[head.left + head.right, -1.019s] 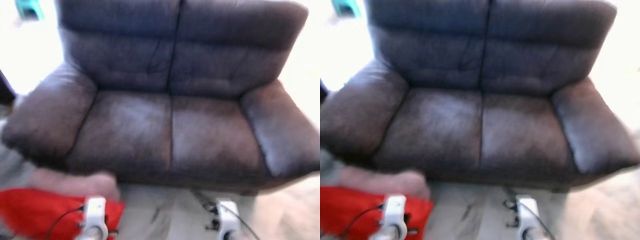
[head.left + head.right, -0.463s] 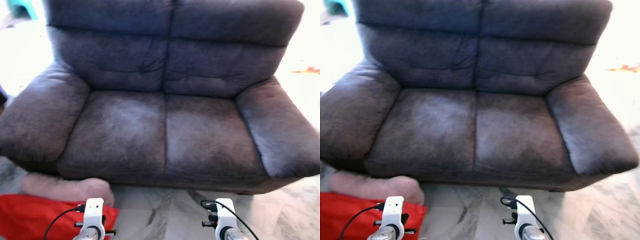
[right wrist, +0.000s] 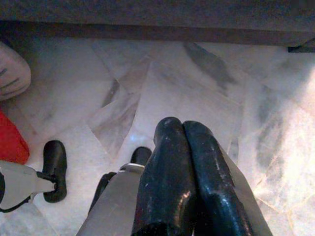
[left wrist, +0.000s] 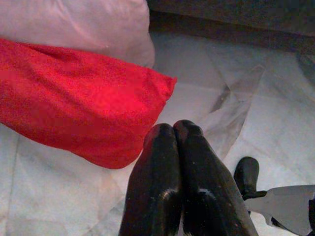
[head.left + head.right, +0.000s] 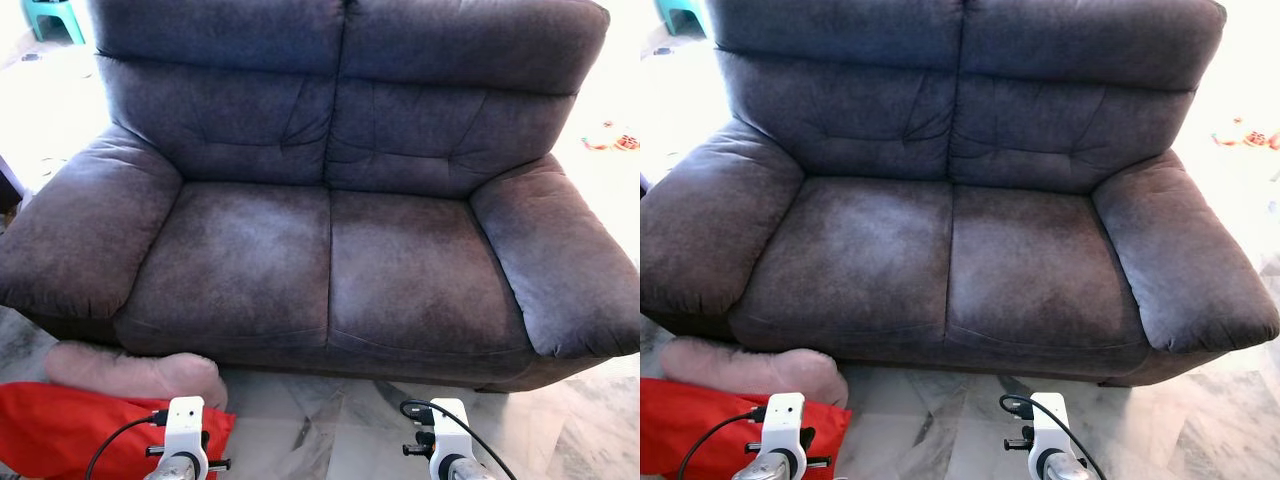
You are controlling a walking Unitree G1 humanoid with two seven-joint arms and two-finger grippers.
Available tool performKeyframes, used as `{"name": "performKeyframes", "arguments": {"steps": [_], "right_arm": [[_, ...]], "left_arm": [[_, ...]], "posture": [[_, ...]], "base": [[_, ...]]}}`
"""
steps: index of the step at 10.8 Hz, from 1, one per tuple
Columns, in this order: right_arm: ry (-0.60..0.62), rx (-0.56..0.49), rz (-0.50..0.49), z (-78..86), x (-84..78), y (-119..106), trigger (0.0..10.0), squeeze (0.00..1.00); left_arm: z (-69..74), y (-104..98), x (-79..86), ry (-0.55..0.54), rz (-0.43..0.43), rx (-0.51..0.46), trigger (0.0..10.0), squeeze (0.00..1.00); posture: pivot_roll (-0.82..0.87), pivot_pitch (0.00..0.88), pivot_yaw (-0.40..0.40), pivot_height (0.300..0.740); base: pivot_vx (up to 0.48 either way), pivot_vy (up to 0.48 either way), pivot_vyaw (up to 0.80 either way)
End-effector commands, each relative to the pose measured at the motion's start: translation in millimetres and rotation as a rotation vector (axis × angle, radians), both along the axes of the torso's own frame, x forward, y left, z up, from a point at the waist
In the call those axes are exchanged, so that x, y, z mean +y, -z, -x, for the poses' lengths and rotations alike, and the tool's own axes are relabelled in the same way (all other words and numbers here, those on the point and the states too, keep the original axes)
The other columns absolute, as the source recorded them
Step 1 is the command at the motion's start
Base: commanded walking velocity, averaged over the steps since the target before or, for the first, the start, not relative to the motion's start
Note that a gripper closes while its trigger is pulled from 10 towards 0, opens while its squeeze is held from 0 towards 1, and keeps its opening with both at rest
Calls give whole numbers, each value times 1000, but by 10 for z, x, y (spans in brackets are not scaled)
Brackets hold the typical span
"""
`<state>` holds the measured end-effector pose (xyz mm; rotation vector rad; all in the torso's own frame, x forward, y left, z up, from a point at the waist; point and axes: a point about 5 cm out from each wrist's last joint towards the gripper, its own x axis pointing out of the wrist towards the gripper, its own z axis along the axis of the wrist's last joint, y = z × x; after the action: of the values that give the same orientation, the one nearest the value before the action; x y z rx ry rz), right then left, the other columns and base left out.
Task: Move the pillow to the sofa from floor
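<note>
Left eye view: red pillow [image 5: 75, 430] on the marble floor [image 5: 320, 425], near left, below the sofa's [image 5: 330, 200] left armrest.
A pink pillow [image 5: 135, 372] lies touching its far edge, against the sofa base. Left gripper [image 4: 173, 129] hangs just beside the red pillow's corner, jaws pressed together, holding nothing. Right gripper [image 3: 182, 125] hangs over bare floor, jaws likewise pressed together. Sofa seat unoccupied.

Red pillow [image 5: 70, 425], grey sofa [image 5: 330, 190]
</note>
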<state>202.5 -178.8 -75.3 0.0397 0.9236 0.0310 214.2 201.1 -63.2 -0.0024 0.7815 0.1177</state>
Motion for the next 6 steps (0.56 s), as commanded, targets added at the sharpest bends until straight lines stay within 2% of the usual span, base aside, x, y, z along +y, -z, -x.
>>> {"name": "performKeyframes", "arguments": {"steps": [1,6], "right_arm": [[-3,18,6,32,-8,18,10000,0],[5,6,-10,27,-10,13,10000,0]], "left_arm": [[38,25,1,-10,8,16,10000,0],[37,26,-35,-6,10,8,10000,0]], "posture": [[160,122,-105,702],[159,128,-105,702]], "base": [[0,0,0],[0,0,0]]}}
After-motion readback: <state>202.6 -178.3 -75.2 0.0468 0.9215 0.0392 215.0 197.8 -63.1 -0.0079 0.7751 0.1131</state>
